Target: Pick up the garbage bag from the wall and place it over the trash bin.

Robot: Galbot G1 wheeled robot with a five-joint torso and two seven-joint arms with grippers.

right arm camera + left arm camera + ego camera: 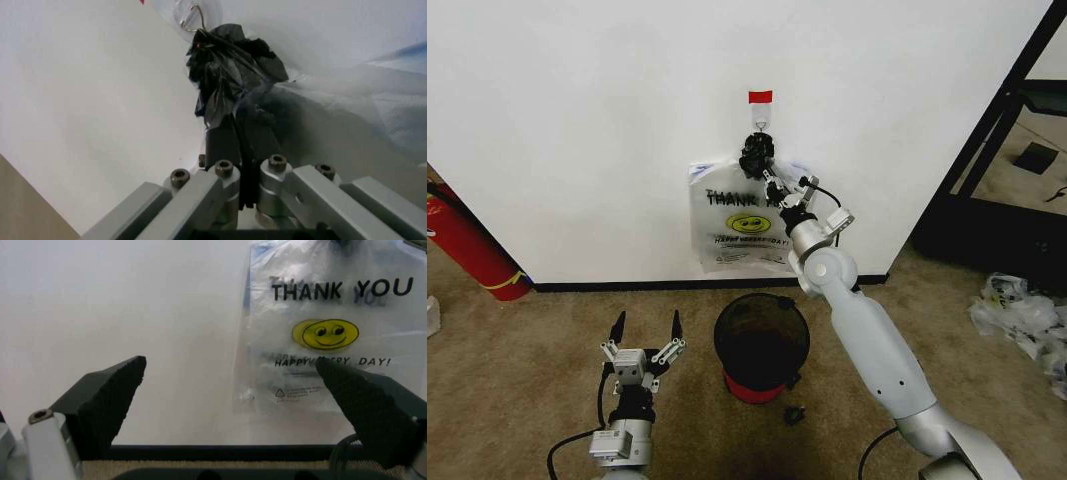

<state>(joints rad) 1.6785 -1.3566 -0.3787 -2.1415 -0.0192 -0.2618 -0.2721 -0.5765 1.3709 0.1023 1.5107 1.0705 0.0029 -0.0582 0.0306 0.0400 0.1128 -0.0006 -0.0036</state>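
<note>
The garbage bag (737, 232), translucent white with "THANK YOU" and a yellow smiley, hangs flat on the white wall (577, 120) from a small metal hook (760, 126) under a strip of red tape (760, 96). Its handles are gathered in a black bundle (233, 65) just below the hook (193, 17). My right gripper (765, 170) reaches up to that bundle and is shut on it (238, 122). The black mesh trash bin (730, 318) with a red base stands on the carpet right below the bag. Low and to the bin's left, my left gripper (647, 328) is open, facing the wall and the bag (327, 330).
A red fire extinguisher (467, 240) leans at the far left by the black baseboard (627, 285). A black-framed shelf unit (997, 150) and a heap of clear plastic scraps (1027, 315) are on the right. A small black object (795, 413) lies beside the bin.
</note>
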